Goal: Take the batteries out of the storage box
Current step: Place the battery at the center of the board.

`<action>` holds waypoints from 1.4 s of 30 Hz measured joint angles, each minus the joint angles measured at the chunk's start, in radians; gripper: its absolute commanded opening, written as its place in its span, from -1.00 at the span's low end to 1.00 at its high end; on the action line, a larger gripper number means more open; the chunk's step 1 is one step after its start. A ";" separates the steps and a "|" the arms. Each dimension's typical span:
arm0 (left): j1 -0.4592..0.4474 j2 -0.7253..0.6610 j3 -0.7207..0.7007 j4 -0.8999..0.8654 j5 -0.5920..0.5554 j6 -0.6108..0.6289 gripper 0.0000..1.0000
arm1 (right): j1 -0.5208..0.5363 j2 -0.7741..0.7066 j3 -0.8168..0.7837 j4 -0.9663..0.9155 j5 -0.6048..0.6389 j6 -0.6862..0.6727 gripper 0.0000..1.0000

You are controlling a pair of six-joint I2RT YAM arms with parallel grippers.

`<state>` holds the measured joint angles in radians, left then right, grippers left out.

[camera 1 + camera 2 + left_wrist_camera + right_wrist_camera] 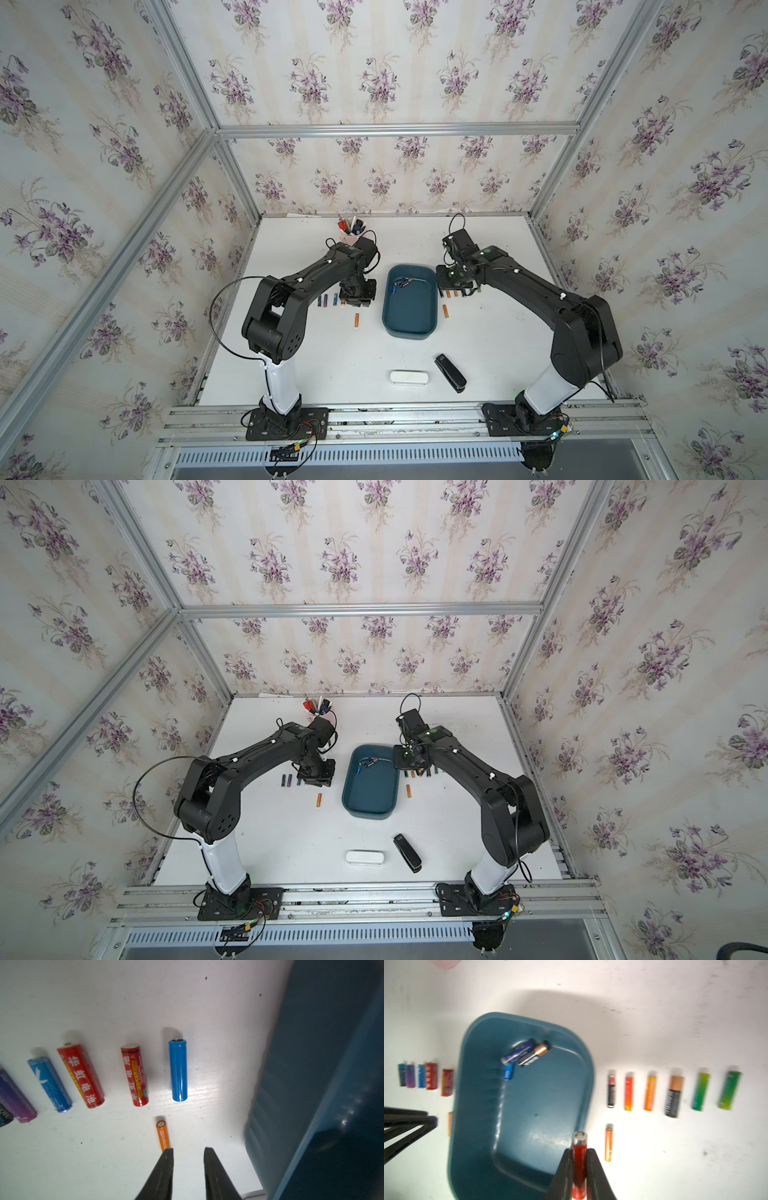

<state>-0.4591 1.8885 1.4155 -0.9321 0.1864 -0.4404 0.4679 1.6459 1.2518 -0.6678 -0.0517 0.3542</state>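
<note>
The dark teal storage box (411,316) (550,1095) sits mid-table between the arms. Three batteries (519,1051) lie bunched in one of its corners: dark blue, black-and-copper (535,1053) and a small light blue one (509,1072). My right gripper (579,1150) is shut on a red battery (579,1142), above the box's rim on its right side. My left gripper (188,1150) hangs open and empty over the table left of the box, close to a small orange battery (163,1135). A row of blue (177,1070), red (135,1075) and purple (16,1101) batteries lies beyond.
Another row of batteries (675,1097), black, orange and green, lies on the table right of the box, with one orange battery (609,1142) nearer. A pink cup (351,237) of pens stands at the back. A white case (409,377) and a black stapler (451,372) lie near the front.
</note>
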 measured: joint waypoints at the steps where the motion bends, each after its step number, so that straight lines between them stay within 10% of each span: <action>1: 0.000 0.000 0.000 0.000 0.000 0.000 -0.38 | -0.019 -0.010 -0.024 -0.002 0.006 -0.008 -0.69; 42: 0.000 0.007 0.029 -0.029 -0.008 0.007 -0.37 | -0.076 0.132 -0.210 0.154 -0.037 -0.048 -0.65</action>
<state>-0.4587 1.8957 1.4441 -0.9611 0.1783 -0.4335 0.3923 1.7782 1.0420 -0.5133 -0.0887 0.3061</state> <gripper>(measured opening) 0.313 0.186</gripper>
